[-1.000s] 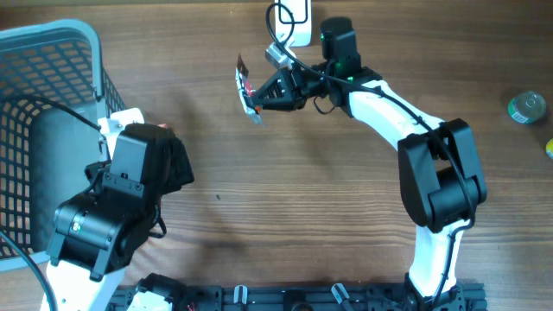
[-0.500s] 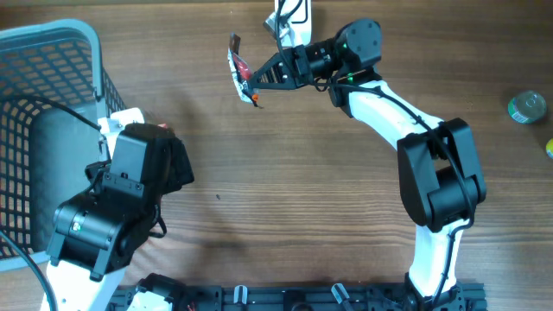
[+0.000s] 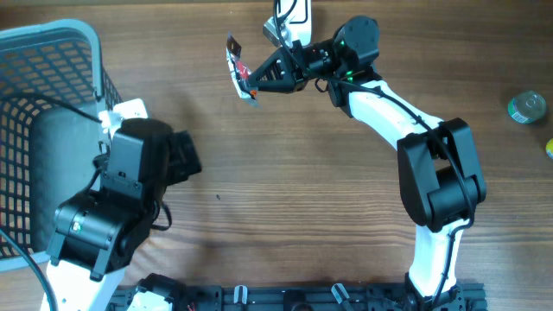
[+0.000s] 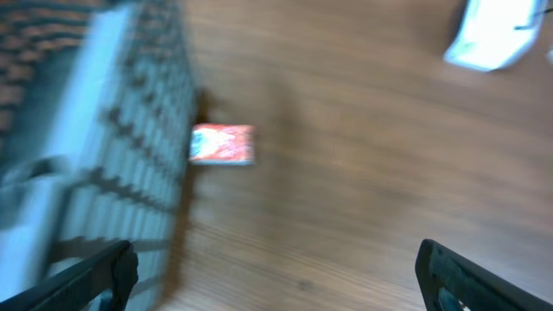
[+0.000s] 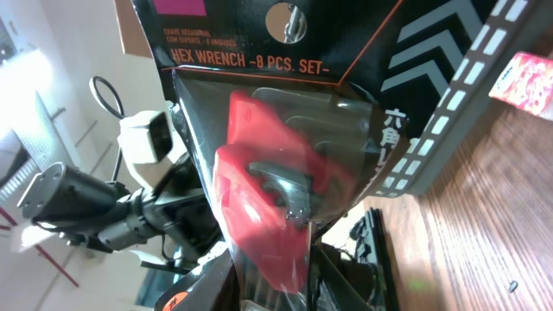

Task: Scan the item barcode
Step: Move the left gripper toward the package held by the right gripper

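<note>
1. The right gripper (image 3: 257,79) was clamped tight on the hex wrench set (image 3: 238,72), pinching the card pack at its fingertips, beyond the arm's black wrist.
2. From overhead the pack showed almost edge-on, a thin tilted strip with a touch of red, at the far middle of the table (image 3: 294,199).
3. In the right wrist view the same hex wrench set (image 5: 285,173) filled about half the picture. It showed a black and orange card printed "HEX WRENCH - 8 PCS. SET", a hang hole at the top and a clear blister over a red holder. A dark finger showed through the plastic.
4. A white device (image 3: 295,19) with a black cable sat at the far edge of the table, near the pack and to its right. Whether the printed code faced it could not be told.
5. The left gripper (image 3: 188,155) stood fully open with nothing between its jaws. Both dark fingertips sat at the bottom corners of the blurred left wrist view, wide apart over bare wood.
6. That open gripper was well apart from the pack, low on the left side beside the grey basket (image 3: 52,39).
7. A small red packet (image 4: 222,144) lay flat on the wood, just beside the basket wall (image 4: 130,147), ahead of the open fingers and untouched.
8. A round green-topped item (image 3: 526,106) lay far off at the right edge.
</note>
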Controlling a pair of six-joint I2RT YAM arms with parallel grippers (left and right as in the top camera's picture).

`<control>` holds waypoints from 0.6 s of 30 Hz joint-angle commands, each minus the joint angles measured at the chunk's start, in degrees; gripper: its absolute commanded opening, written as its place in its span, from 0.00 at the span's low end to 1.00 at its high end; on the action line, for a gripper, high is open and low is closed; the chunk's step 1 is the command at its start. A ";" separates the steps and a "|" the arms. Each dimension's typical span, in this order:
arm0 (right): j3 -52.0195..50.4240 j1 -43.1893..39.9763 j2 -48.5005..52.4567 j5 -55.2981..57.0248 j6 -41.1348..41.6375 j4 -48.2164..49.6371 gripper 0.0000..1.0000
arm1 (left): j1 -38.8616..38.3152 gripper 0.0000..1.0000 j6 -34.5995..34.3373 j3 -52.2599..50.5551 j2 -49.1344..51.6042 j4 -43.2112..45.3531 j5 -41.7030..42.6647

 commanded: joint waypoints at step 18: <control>0.61 -0.42 -0.20 -3.52 2.03 -3.30 0.23 | 16.92 1.00 -23.98 0.11 10.80 21.46 41.77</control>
